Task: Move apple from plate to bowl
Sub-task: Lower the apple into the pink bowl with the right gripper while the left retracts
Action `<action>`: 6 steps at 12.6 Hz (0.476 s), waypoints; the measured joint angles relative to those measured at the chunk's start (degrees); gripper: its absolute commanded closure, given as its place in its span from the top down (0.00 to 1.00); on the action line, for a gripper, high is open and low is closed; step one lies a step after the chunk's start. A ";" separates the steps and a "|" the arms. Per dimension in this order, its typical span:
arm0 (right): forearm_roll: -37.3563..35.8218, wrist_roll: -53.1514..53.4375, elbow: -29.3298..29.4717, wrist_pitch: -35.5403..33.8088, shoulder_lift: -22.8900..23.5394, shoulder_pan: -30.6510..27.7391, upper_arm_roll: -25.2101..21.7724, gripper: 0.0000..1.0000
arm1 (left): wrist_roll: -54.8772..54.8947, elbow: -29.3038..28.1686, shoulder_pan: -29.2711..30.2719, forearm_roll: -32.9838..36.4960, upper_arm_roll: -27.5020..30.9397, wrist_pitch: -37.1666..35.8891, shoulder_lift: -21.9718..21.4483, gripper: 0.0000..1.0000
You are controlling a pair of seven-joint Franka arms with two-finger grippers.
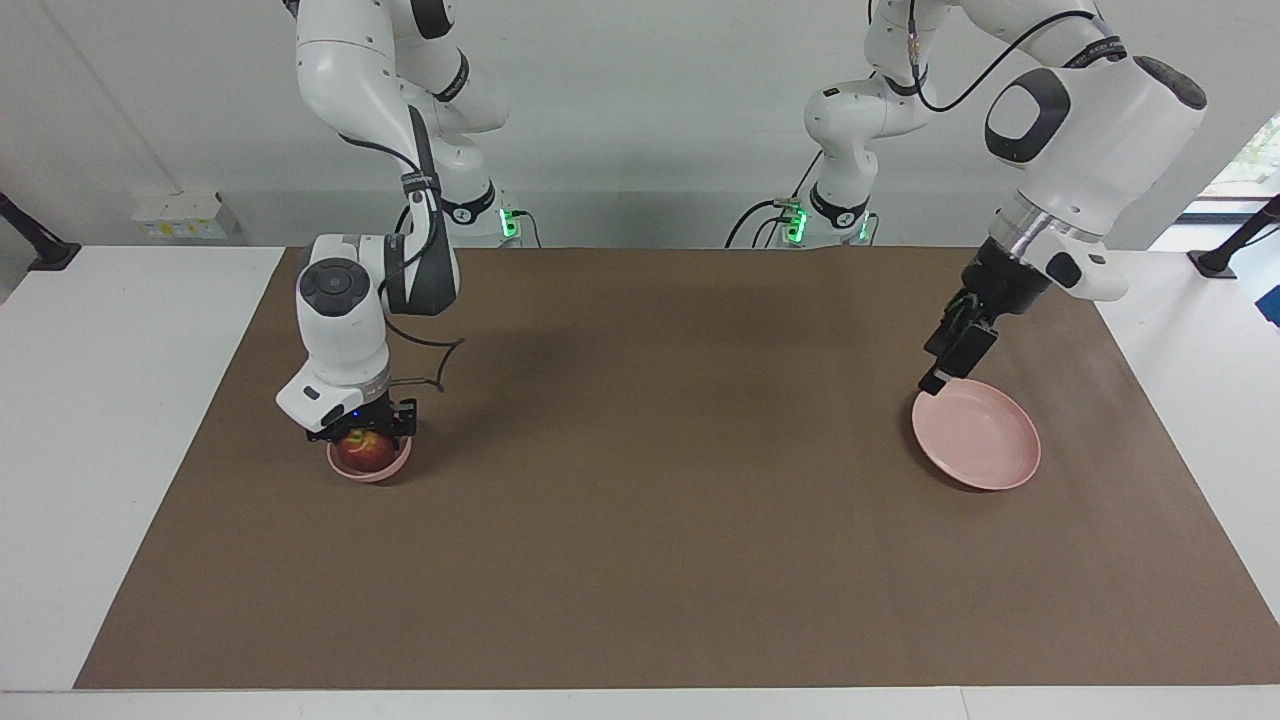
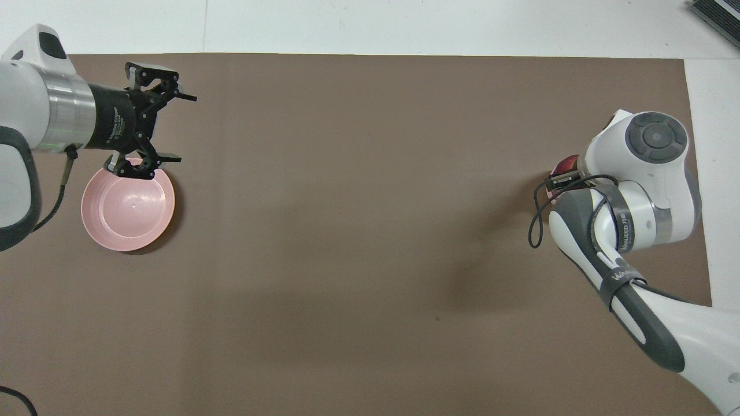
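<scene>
Brown mat (image 1: 640, 500), right jaws (image 1: 362, 437) gripping apple (image 1: 364, 452) in bowl (image 1: 372, 470)

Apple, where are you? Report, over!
Right gripper shut on apple, down in bowl. Left gripper open over empty plate. Nothing blocking.

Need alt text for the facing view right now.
The right gripper holds the apple down in the bowl, fingers shut on it. The left gripper, open, hangs over the empty plate at the left arm's end.

Dark red apple (image 1: 364, 451) in pink bowl (image 1: 370, 467) — plate (image 1: 976, 440) bare
</scene>
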 measured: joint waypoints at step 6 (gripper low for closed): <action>0.00 0.04 -0.66 0.02 0.54 -0.23 -0.05 1.00 | 29.20 0.08 -15.89 0.33 21.84 -4.73 -1.27 1.00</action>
